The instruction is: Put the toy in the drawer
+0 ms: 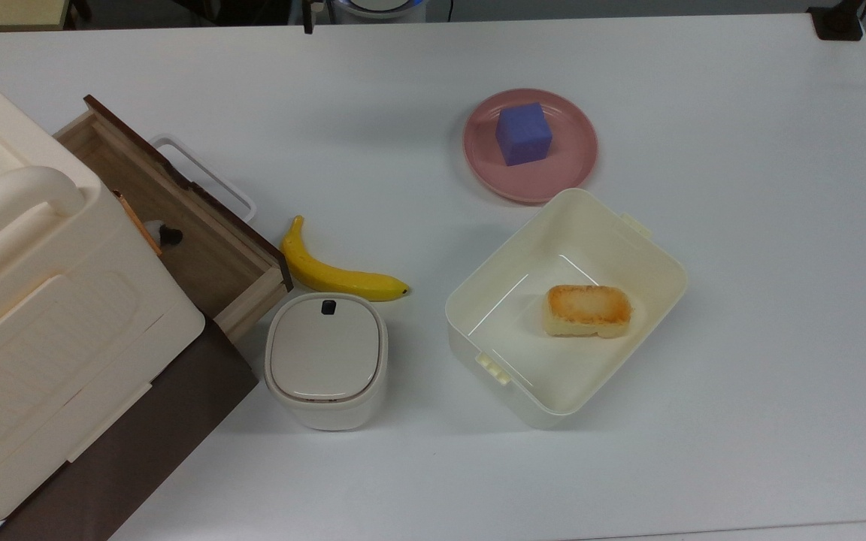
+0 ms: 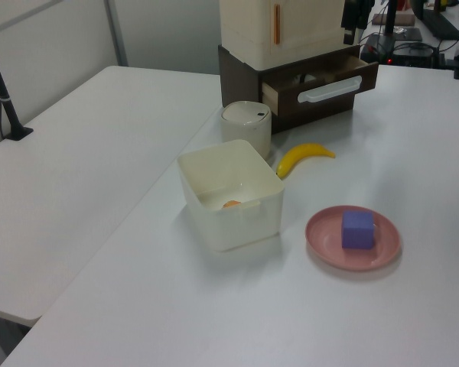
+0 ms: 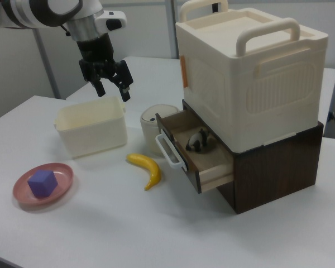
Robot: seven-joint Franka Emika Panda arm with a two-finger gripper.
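**Toy lying in the open drawer, gripper raised and empty**

The toy (image 3: 199, 140), a tiny black-and-white figure, lies on the floor of the drawer (image 3: 212, 162), toward the back, near the cream storage box that sits on the cabinet. In the top view its black part (image 1: 171, 235) shows just beside the overhanging edge of that box (image 1: 49, 300). I judge the toy light and rigid, probably hard plastic and a little slippery; its small size leaves only a narrow pinch across the body as a hold, should I need to reseat it. The drawer stands pulled out, its white loop handle (image 3: 170, 149) facing the table.

Just in front of the drawer lie the banana (image 3: 147, 168) and a lidded white bin (image 1: 325, 359). Farther out are the open cream tub (image 1: 658, 285) holding a piece of toasted bread (image 1: 588, 309), and the pink plate (image 1: 576, 165) carrying the purple cube (image 1: 523, 134).

My gripper (image 3: 113, 84) hangs high at the table's edge, well apart from the drawer, fingers spread and grasping nothing. I judge the placement done; only closing the drawer might remain.
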